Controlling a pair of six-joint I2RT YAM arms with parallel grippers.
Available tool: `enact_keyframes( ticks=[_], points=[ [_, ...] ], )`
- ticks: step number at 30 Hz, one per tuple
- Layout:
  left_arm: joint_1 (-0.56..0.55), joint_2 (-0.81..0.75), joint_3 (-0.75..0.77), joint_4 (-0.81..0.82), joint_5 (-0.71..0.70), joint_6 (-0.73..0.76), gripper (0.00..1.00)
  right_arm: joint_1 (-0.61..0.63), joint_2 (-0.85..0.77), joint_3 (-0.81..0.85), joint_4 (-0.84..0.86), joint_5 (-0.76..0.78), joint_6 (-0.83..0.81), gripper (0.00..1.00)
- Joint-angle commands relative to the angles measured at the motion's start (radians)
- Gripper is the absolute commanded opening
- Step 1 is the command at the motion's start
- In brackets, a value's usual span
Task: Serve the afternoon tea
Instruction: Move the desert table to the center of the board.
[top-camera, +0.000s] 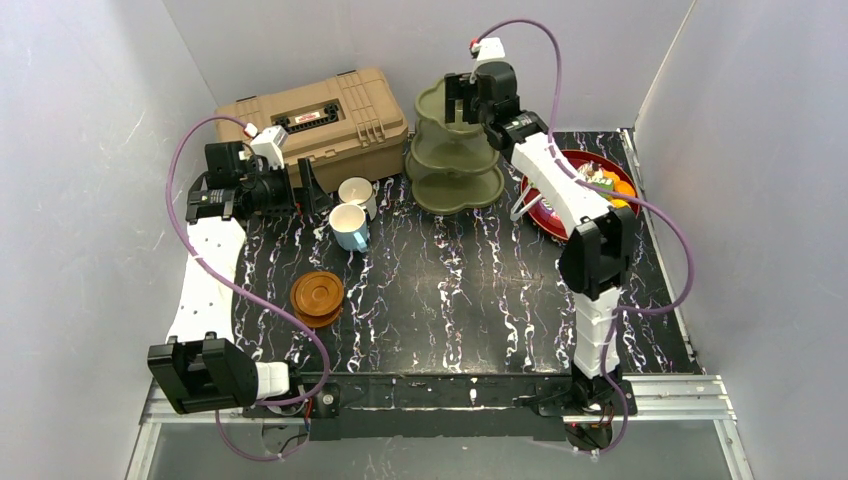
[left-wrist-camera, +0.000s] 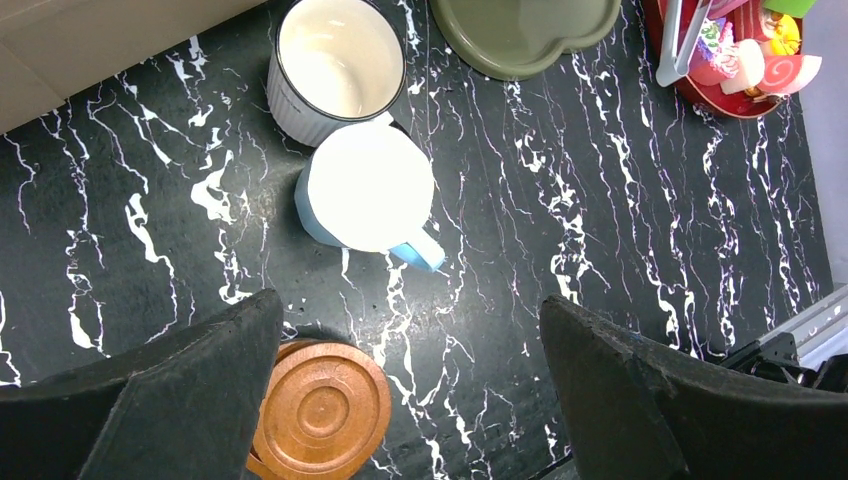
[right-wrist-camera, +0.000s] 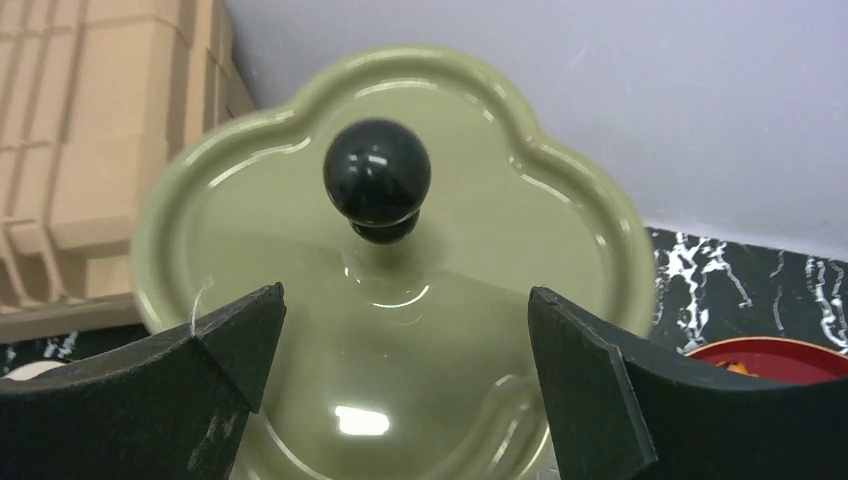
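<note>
Stand place: olive-green three-tier scalloped stand (top-camera: 455, 150) at the back, beside the tan plastic toolbox (top-camera: 315, 120).
Right gripper (right-wrist-camera: 400, 330): wide open over the black round knob (right-wrist-camera: 377, 172), holding nothing.
Left gripper (left-wrist-camera: 410, 330): wide open above the white mug (left-wrist-camera: 340, 60) and light-blue mug (left-wrist-camera: 368, 190), holding nothing.
Danger: a crooked pinch could slip off the knob and tip the stand.
Count: one stand, two mugs, one pile of brown round saucers (left-wrist-camera: 320, 410).
</note>
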Motion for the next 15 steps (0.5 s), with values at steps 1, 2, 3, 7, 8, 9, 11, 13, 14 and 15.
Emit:
enact_keyframes(
  ticks=[1,2,3,7,8,9,11,13,14,15],
  points=[
    [0.003,-0.019,0.041,-0.032,0.007,0.010,0.99,0.005,0.058,0.064,0.065,-0.014,-0.026,1.00],
    [0.003,-0.017,0.044,-0.033,0.004,0.012,0.99,0.005,0.073,0.068,0.077,-0.014,-0.024,0.95],
    [0.004,-0.017,0.048,-0.037,0.005,0.011,0.99,0.005,0.082,0.069,0.090,-0.016,-0.026,0.91],
    [0.003,-0.024,0.050,-0.046,0.010,0.019,0.99,0.005,0.099,0.068,0.155,-0.010,-0.027,0.80],
    [0.004,-0.029,0.047,-0.047,0.009,0.021,0.99,0.005,0.102,0.072,0.165,-0.009,-0.028,0.80],
    [0.003,-0.033,0.042,-0.047,0.008,0.023,0.99,0.005,0.103,0.077,0.171,-0.007,-0.028,0.80],
    [0.003,-0.041,0.030,-0.047,0.006,0.029,0.99,0.005,0.101,0.076,0.193,-0.003,-0.033,0.81],
    [0.003,-0.047,0.015,-0.047,0.006,0.033,0.99,0.005,0.101,0.074,0.222,0.003,-0.039,0.82],
    [0.004,-0.049,0.010,-0.047,0.004,0.033,0.99,0.005,0.103,0.076,0.232,0.005,-0.041,0.81],
    [0.003,-0.050,0.005,-0.047,0.001,0.033,0.99,0.003,0.107,0.081,0.238,0.006,-0.044,0.81]
  ],
)
